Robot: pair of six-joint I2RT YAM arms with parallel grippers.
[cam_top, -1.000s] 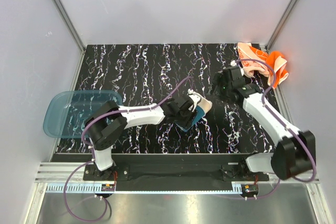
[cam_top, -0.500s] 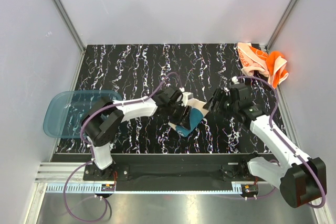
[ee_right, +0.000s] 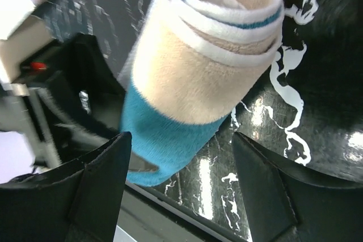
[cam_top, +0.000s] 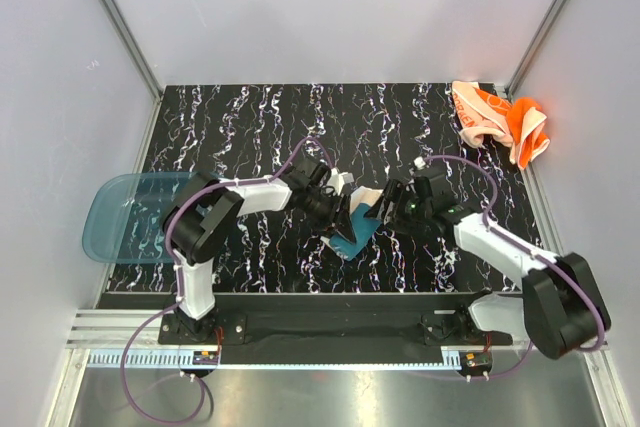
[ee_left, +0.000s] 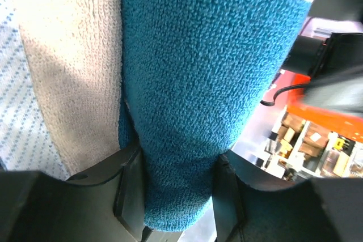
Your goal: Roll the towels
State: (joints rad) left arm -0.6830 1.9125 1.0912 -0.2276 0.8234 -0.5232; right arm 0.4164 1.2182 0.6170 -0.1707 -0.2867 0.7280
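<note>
The teal towel point(ee_right: 198, 66) is soft and light. It is wound into a fat roll, and its cream side shows at the end. It is near the middle of the bench point(cam_top: 250, 127), between the two arms. The left tool point(ee_left: 178, 196) pinches the blue end of the roll between its two fingers. The right tool point(ee_right: 181, 191) is wide, with one finger on each side of the roll, and does not seem to touch it.

A roll like this may spring loose, so the best place to hold it looks like the middle, squeezing across the layers. The cloth is fuzzy, so it should not slip, and it cannot break.

The orange towel point(cam_top: 500, 122) lies in a crumpled heap at the far right corner, well apart from both tools. It will likely flop, so a corner or edge looks best to grab.

The bench is black with white streaks and looks smooth and shiny. A see-through blue tray point(cam_top: 120, 217) hangs over its left edge. Grey walls point(cam_top: 330, 7) stand close on three sides, so the corner looks tight.
</note>
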